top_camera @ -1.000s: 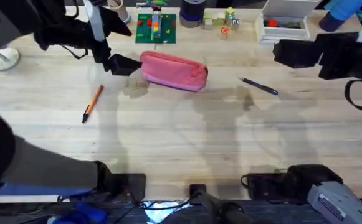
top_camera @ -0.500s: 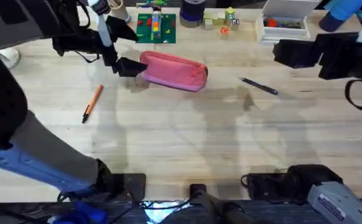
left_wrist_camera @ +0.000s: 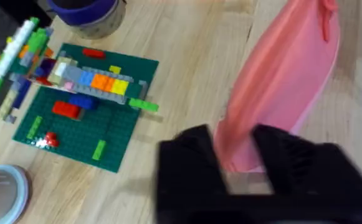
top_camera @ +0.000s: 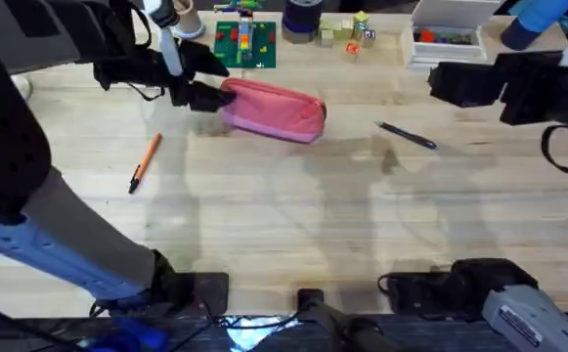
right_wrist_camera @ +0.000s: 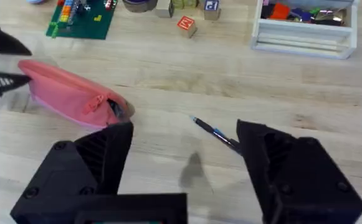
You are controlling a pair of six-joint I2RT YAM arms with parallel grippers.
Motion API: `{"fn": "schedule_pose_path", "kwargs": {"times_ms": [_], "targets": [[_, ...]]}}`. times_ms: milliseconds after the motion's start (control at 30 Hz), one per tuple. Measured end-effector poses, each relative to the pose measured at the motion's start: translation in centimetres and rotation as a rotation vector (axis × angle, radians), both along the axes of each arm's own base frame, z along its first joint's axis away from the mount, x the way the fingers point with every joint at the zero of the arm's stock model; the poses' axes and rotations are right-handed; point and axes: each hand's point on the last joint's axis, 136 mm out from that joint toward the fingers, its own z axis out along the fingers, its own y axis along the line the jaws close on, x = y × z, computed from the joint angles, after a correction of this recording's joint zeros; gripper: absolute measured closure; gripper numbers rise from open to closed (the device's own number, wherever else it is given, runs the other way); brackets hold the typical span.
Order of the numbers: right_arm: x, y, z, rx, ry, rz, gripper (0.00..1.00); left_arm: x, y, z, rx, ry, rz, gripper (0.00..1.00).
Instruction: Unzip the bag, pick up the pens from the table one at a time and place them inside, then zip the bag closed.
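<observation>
Now left gripper [left_wrist_camera: 237,155] straddles the end of the pink oblong fabric pouch [top_camera: 274,108], fingers spread; right gripper [right_wrist_camera: 184,158] spread, hovering. Orange pen [top_camera: 145,162] left of worktop's centre; slim black pen [top_camera: 407,135] toward the right.

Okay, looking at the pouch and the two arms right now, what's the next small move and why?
Probably close the left gripper on the end of the pink pouch to pin it. Its open fingers already straddle that end in the left wrist view, while the right gripper hangs open above the table, short of the zipper pull. Both pens, the orange and the black, lie outside.
</observation>
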Motion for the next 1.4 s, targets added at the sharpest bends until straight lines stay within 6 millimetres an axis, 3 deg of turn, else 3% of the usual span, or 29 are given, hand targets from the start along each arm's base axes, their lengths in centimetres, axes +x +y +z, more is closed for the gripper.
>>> {"fn": "schedule_pose_path", "kwargs": {"times_ms": [100, 167, 733, 1167, 1400], "targets": [[0.0, 0.0, 0.0, 0.0, 0.0, 0.0, 0.005, -0.1, -0.2, 0.0, -0.004, 0.002, -0.005, 0.903], [0.0, 0.0, 0.0, 0.0, 0.0, 0.0, 0.005, -0.1, -0.3, 0.0, -0.002, -0.002, -0.01, 0.952], [-0.6, 0.2, -0.7, 0.094, 0.059, -0.062, 0.005, -0.1, -0.3, 0.0, -0.002, -0.002, -0.01, 0.958], [-2.3, 6.1, -1.2, 0.236, 0.15, 0.105, 0.005, -0.1, -0.3, 0.0, -0.002, -0.002, -0.01, 0.958], [-1.8, 8.2, -3.6, 0.339, 0.311, 0.033, 0.005, -0.1, -0.3, 0.0, -0.002, -0.002, -0.01, 0.958]]}}
